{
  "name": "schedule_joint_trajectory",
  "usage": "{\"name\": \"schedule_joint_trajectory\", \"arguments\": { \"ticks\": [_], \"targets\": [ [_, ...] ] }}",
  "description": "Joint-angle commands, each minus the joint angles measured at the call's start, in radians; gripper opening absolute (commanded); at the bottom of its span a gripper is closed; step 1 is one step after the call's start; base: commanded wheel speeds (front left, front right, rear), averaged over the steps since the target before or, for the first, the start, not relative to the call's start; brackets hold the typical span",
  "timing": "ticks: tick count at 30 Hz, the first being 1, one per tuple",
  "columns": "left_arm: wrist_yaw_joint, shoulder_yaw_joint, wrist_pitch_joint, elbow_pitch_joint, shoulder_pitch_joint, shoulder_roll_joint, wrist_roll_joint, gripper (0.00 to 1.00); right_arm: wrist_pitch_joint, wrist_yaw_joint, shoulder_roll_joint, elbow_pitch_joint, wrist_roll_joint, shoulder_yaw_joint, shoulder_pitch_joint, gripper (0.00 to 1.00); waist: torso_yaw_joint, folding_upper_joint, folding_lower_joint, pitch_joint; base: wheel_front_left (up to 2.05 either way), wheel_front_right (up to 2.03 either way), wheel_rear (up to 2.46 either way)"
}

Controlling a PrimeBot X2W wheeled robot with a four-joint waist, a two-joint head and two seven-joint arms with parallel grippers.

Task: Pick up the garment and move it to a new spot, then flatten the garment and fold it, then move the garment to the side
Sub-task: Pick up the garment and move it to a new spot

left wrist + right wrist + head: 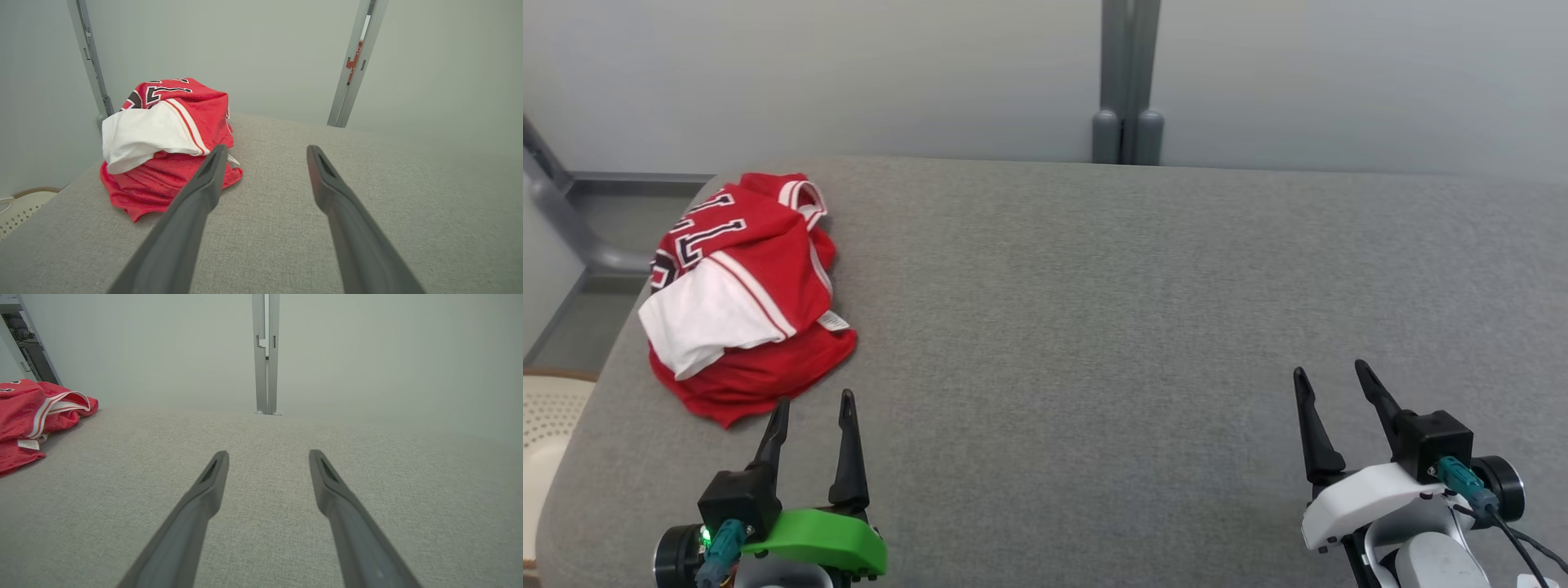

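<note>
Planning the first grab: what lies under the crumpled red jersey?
The red jersey lies on the grey fabric surface, near its left edge. Whether anything sits beneath its bunched folds is hidden.

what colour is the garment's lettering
Black with white outlines, on the red garment; clearest in the head view.

The left gripper [814, 398] is made of two long, dark, tapering fingers set in a black block, behind which a bright green cover [829, 543], a teal plug [723, 545] and a small green light [706, 536] are seen. The right gripper [1330, 367] is built alike, but a white cover [1364, 494] is fitted, and a thin black cable [1519, 547] is led from its teal connector [1462, 482]. In the wrist views a narrow slot is seen near each fingertip
</note>
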Motion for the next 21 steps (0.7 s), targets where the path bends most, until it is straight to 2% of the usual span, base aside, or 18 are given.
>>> {"name": "schedule_joint_trajectory", "arguments": {
  "ticks": [1,12,21],
  "targets": [
    [0.002,0.009,-0.001,0.002,0.004,0.006,0.006,1.0,-0.004,0.0,-0.003,-0.005,-0.002,0.003,0.01,1.0,0.11,-0.0001,0.0,0.003,0.0,0.0,0.0],
    [-0.002,0.072,-0.001,-0.016,0.035,0.006,0.032,1.0,-0.009,0.0,-0.003,-0.002,0.006,0.014,0.005,1.0,0.359,-0.0001,0.0,0.013,0.0,0.0,0.0],
    [0.053,0.154,-0.001,-0.111,0.093,0.005,-0.013,1.0,0.009,0.0,-0.004,0.026,0.007,0.112,-0.096,1.0,0.389,-0.0001,0.0,0.063,0.0,0.0,0.0]
  ]
}}
